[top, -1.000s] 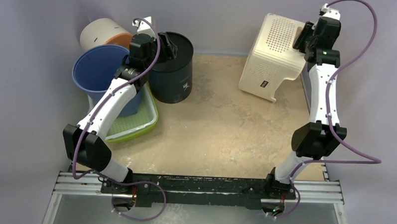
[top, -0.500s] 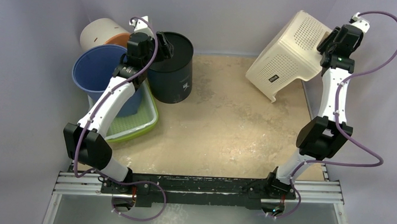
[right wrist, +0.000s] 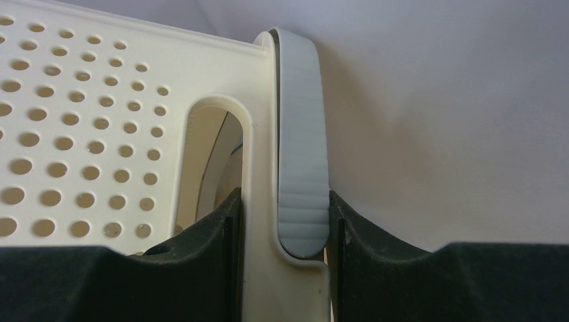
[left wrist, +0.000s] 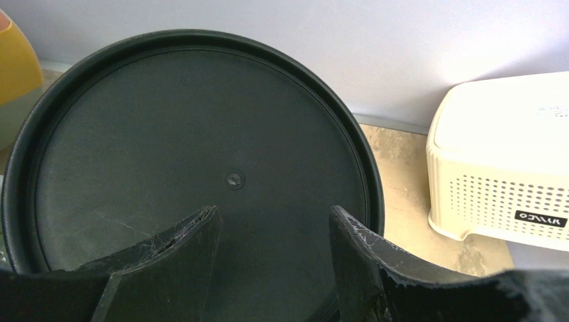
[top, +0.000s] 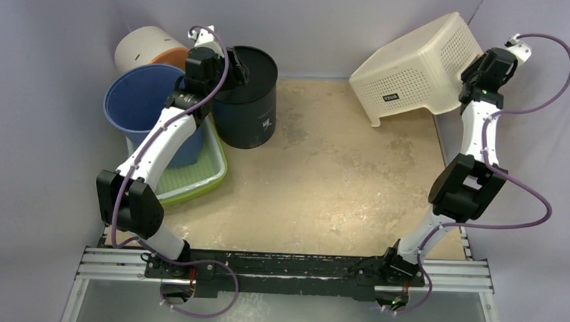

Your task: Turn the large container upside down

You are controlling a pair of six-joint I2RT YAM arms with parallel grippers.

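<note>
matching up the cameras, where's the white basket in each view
Top: basket upper right, right gripper at its handle.
Left wrist: basket at right edge, beyond the black bin.
Right wrist: basket fills the left, handle between the fingers.
Shared: basket's black label, top and left wrist.

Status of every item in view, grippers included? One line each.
basket: open side down, base up, held at its handle edge
right gripper: fingers shut on the basket
black bin: standing, closed flat face up
left gripper: fingers open over the black bin, holding nothing
blue bucket: upright, mouth up, in the green tray
green tray: flat on the table
white tub: on its side behind the blue bucket
</note>
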